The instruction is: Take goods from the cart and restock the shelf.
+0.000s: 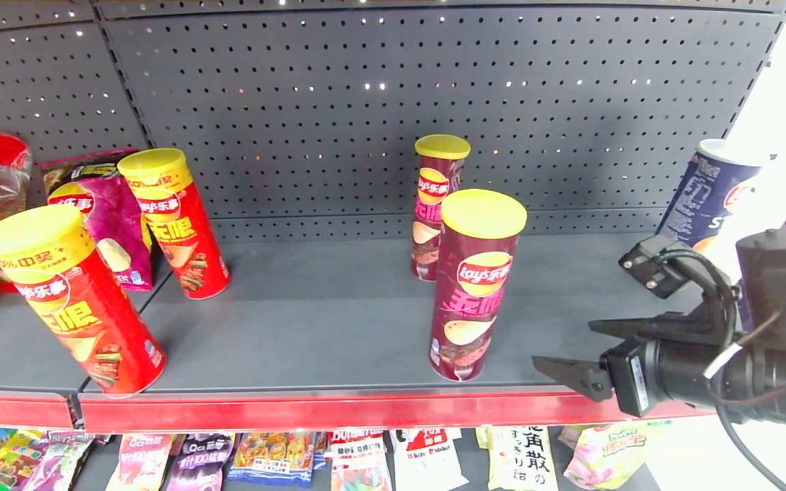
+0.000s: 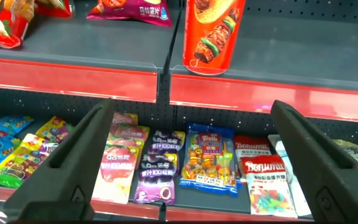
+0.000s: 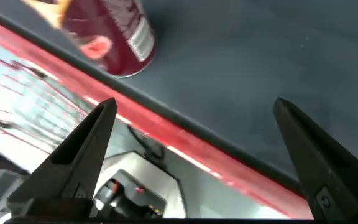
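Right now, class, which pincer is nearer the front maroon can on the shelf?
Right. The right pincer is open just beside the front maroon can at the shelf edge; the left pincer hangs lower, below the red can, farther off.

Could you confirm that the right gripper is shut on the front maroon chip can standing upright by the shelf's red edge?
Not quite: the head view shows the right gripper open and empty, beside the front maroon chip can. The can does stand upright by the shelf's red edge.
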Controlling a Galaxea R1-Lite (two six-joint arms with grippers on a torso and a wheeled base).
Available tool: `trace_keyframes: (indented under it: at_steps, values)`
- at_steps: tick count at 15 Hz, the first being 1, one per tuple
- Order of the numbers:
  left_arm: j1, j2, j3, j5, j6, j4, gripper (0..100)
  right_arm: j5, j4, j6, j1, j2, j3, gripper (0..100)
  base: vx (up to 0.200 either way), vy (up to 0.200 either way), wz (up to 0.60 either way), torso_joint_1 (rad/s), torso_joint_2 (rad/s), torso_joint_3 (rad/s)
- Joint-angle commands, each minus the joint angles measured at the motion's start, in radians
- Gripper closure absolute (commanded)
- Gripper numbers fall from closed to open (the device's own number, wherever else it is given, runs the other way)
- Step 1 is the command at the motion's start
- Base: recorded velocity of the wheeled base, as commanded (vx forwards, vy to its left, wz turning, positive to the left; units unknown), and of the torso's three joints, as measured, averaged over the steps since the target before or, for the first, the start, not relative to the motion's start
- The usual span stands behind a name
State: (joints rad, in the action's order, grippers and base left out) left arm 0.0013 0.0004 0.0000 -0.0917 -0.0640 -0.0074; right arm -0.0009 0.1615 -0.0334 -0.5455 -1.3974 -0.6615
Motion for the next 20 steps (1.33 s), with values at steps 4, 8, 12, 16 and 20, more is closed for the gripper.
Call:
trace_keyframes:
  at_steps: [4,8,12,16,20]
  values:
    - [0.0,0.0,0.0,0.0,0.0,0.0,0,-0.059,0.0,0.01,-0.002,-0.115,-0.081,0,0.0,0.0,0.0,0.0,0.0,0.0]
    - [0.0,0.0,0.0,0.0,0.0,0.0,0,-0.091,0.0,0.043,-0.002,-0.161,-0.087,0,0.0,0.0,0.0,0.0,0.0,0.0]
    - [0.0,0.0,0.0,0.0,0.0,0.0,0,-0.122,0.0,0.043,-0.004,-0.202,-0.127,0,0.0,0.0,0.0,0.0,0.0,0.0]
    - [0.0,0.0,0.0,0.0,0.0,0.0,0,-0.13,0.0,0.056,-0.005,-0.232,-0.145,0,0.0,0.0,0.0,0.0,0.0,0.0]
    - [0.0,0.0,0.0,0.0,0.0,0.0,0,-0.13,0.0,0.063,-0.005,-0.247,-0.147,0,0.0,0.0,0.0,0.0,0.0,0.0]
